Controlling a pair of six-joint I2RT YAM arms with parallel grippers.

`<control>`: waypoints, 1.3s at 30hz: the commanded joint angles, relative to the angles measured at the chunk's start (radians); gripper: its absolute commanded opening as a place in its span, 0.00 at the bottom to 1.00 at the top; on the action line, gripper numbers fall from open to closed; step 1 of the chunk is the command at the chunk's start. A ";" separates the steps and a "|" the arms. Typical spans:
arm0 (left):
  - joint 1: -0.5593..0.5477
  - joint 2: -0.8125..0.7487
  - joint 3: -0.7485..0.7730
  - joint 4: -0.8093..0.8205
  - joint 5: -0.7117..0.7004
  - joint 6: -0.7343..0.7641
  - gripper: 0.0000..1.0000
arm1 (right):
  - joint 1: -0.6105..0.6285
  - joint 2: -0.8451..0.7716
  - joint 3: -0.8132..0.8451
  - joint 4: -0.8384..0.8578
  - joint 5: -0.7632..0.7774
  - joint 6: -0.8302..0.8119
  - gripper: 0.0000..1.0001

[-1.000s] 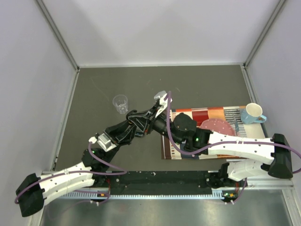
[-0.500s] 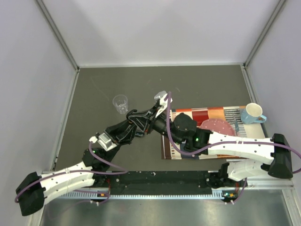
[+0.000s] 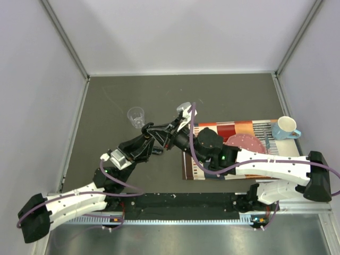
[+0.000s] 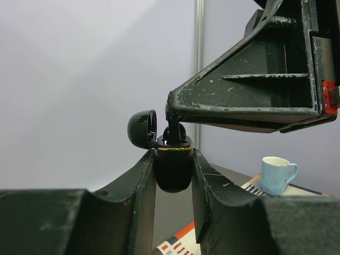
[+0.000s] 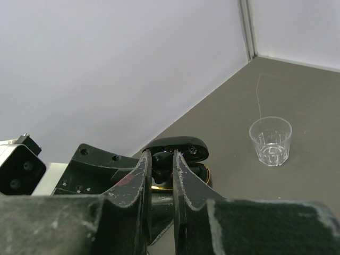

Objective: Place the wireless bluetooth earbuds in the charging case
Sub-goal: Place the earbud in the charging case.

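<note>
My left gripper (image 4: 173, 155) is shut on the charging case (image 4: 172, 170), a black rounded body with a gold rim, held upright above the table. Its lid (image 4: 142, 128) hangs open to the left. Pinched in my right gripper (image 5: 161, 156), one black earbud (image 5: 161, 163) comes down from above. That earbud (image 4: 175, 132) sits at the case's mouth, touching the rim. In the top view both grippers meet near the table's middle, left gripper (image 3: 152, 133) against right gripper (image 3: 180, 137), and the case is partly hidden between them.
A clear plastic cup (image 3: 136, 117) stands on the dark table left of the grippers, also the cup (image 5: 271, 141) in the right wrist view. At right lie a striped placemat (image 3: 239, 129), a pink disc (image 3: 245, 142) and a light blue mug (image 3: 286, 128).
The two grippers, held together, have shifted very slightly toward the far side. Both grips hold as before.
</note>
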 commanded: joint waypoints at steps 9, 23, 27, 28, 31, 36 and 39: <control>0.002 0.025 0.013 0.251 -0.019 0.002 0.00 | 0.003 -0.010 0.010 0.055 -0.062 0.074 0.00; 0.002 0.042 0.013 0.290 -0.030 0.015 0.00 | 0.004 0.019 0.038 0.054 -0.107 0.122 0.00; 0.002 0.039 0.004 0.296 -0.036 0.013 0.00 | 0.004 0.014 0.052 0.061 -0.100 0.115 0.00; 0.002 0.038 0.004 0.296 -0.039 0.015 0.00 | 0.004 0.018 0.056 0.048 -0.100 0.112 0.00; 0.002 0.032 0.004 0.297 -0.034 0.015 0.00 | 0.004 0.027 0.055 0.047 -0.093 0.103 0.00; 0.002 0.025 0.010 0.294 -0.021 0.013 0.00 | 0.004 0.033 0.033 0.061 -0.050 0.091 0.00; 0.002 0.022 0.007 0.282 -0.019 0.012 0.00 | 0.004 0.036 0.067 0.061 -0.059 0.080 0.00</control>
